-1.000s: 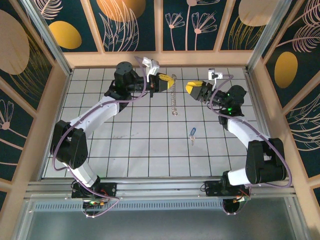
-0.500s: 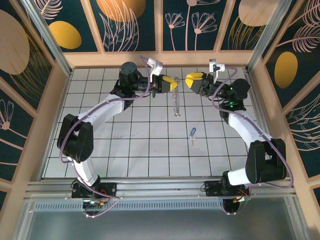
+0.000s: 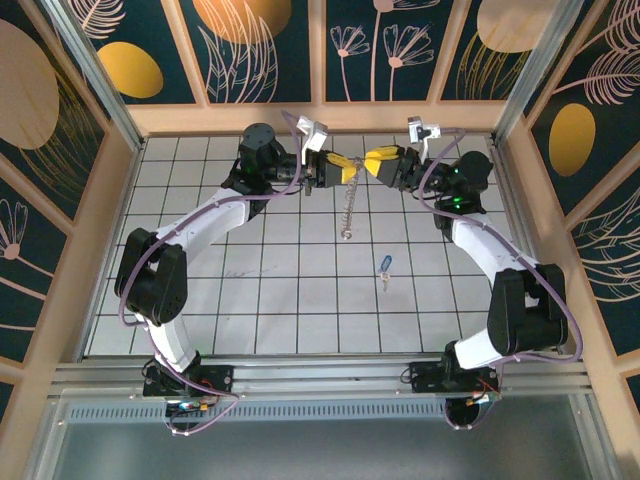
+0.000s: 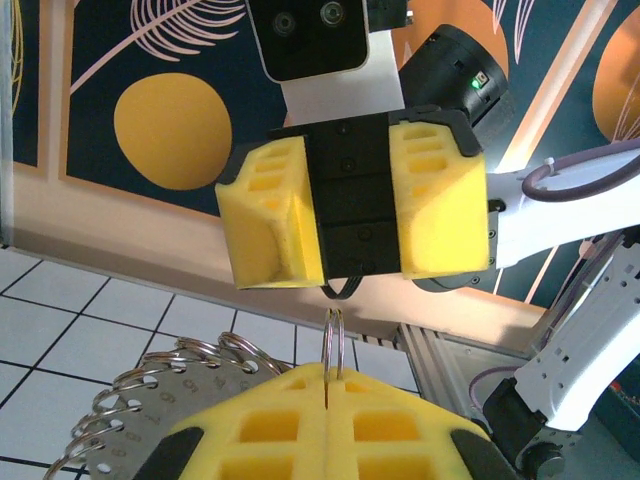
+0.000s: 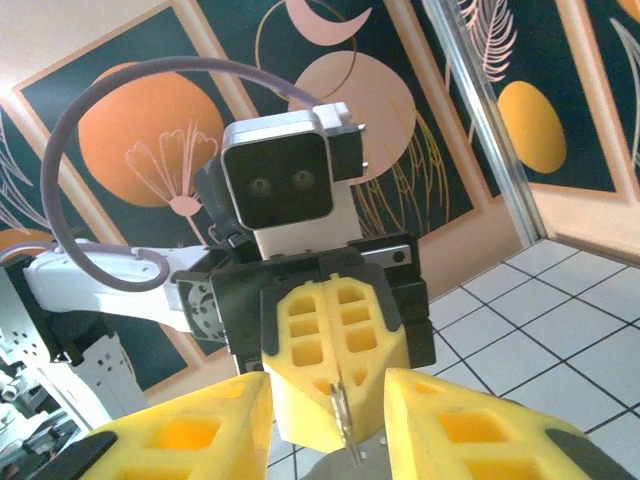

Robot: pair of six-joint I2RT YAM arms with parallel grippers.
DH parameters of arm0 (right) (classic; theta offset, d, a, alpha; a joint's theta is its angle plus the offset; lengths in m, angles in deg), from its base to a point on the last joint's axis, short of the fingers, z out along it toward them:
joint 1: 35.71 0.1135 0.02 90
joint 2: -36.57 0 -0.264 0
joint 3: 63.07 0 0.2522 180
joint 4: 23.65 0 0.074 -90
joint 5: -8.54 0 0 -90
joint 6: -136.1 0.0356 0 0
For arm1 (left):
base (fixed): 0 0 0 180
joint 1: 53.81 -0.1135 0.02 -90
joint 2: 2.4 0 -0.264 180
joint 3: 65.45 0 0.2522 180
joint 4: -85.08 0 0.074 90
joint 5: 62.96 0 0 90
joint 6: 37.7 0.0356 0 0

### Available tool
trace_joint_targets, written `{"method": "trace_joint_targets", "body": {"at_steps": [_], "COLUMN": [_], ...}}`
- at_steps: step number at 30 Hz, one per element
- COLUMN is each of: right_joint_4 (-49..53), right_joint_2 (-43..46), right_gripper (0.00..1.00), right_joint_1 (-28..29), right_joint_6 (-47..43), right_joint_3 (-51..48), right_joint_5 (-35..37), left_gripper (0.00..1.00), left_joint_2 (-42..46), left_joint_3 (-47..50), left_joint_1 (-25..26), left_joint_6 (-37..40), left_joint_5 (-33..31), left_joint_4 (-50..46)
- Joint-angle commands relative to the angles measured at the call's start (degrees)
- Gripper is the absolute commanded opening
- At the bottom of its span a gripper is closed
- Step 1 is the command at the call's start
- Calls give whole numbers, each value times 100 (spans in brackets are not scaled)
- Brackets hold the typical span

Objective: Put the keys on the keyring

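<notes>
Keyring [image 3: 347, 210] hung in the air as a flat metal plate edged with small wire rings. It went straight down from the left gripper [image 3: 343, 168], over the far side of the table [image 3: 250, 300]. The left gripper was shut tight on a small wire ring [image 4: 335, 345] at the top of the plate. The right gripper [image 3: 377, 160] faced it nose to nose, just beside it. Its yellow fingers [image 4: 440, 200] were a little apart and held nothing.

The key [image 3: 385, 267] lay flat on the table, well apart from both grippers. It was closer to the robot's side and a bit to the right of the hanging plate. Its blue head pointed away from the arms and its little silver blade pointed back at them. The right arm [image 3: 480, 250] was nearer to the key and its gripper was free. So it looked like the best one to go and get the key.

The top camera showed the key and the whole keyring. The left wrist camera showed the wire ring standing up from the shut fingers. The right wrist camera showed that ring in the gap between its own open fingers, but it could not be told if they touched it.
</notes>
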Motion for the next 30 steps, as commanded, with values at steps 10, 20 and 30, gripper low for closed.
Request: {"method": "trace_joint_targets", "body": {"at_steps": [10,20,30], "right_joint_4": [448,944,1279], "right_joint_2": [61,215,356], "right_gripper": [36,23,0], "right_joint_1": [226,211,138], "right_joint_6": [-495,-906,-1162], "right_joint_3": [250,117,43], "right_joint_5": [-267,-154,-24], "left_gripper": [0,0,0], "left_joint_2": [-54,-74,-82], "left_joint_3": [-231,-272,-291], "left_joint_1": [48,53,50], "left_joint_6": [-21,8,113], "left_joint_5": [127,138,136], "left_joint_4": [198,146,9]}}
